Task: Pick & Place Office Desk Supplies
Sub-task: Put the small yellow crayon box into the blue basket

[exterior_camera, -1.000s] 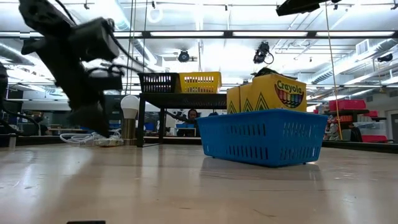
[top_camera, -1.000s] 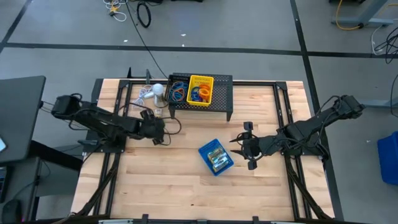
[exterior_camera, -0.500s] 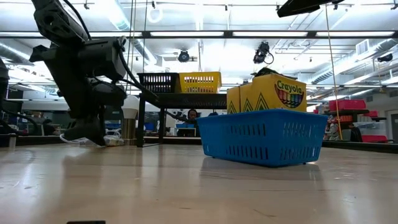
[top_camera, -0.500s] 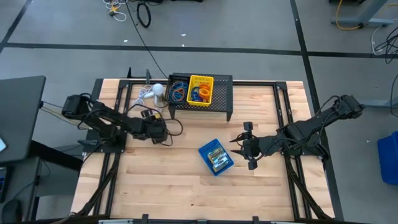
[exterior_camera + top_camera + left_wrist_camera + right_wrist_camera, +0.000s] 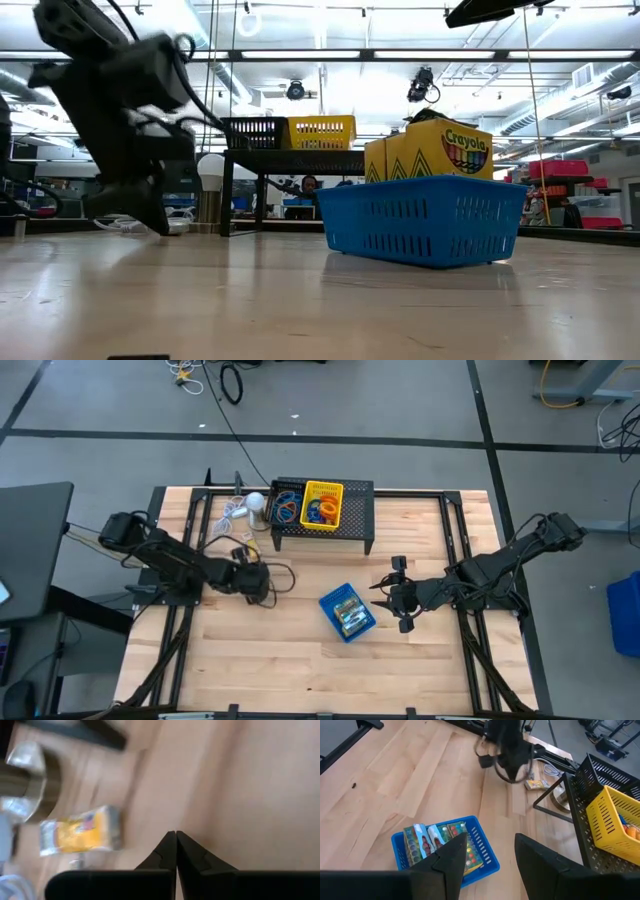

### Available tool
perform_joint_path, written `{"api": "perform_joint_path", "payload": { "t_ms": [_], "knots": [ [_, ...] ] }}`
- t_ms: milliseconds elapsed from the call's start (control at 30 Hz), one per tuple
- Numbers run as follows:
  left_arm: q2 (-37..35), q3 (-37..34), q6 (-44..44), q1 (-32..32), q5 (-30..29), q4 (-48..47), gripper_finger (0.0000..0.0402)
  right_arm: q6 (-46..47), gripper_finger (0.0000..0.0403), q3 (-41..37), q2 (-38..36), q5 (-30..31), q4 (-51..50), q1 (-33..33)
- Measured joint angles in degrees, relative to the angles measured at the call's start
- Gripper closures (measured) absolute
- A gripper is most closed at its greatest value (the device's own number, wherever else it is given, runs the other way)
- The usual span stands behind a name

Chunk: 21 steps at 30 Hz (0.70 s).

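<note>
Left gripper (image 5: 262, 582) just snapped shut empty; right gripper (image 5: 391, 600) gapes beside blue tray (image 5: 347, 612) holding crayon boxes (image 5: 436, 839).

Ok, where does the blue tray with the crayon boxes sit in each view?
High view: blue tray, centre of the table, just left of the right claw.
Low view: right of centre, crayon boxes rising above its rim.
Left wrist view: not in it.
Right wrist view: low, just beyond the open claw.
Shared landmark: yellow tray on the black stand.
</note>
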Motion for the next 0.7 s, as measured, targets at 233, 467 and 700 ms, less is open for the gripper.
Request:
{"api": "perform_joint_path", "payload": {
  "t_ms": [233, 467, 700],
  "knots": [
    [0.0, 2.1, 1.5, -6.7, -8.3, -4.5, 0.0392, -0.5, 0.0229, 0.0, 0.0, 0.0, 0.0, 0.0],
    [0.0, 2.3, 16.9, -6.0, -7.3, -4.6, 0.0297, -1.3, 0.0229, 0.0, 0.0, -0.1, 0.0, 0.0],
    [0.0, 4.5, 21.6, 0.5, -1.8, -8.0, 0.0166, -1.7, 0.0229, 0.0, 0.0, -2.4, -0.2, 0.0]
  ]
}}
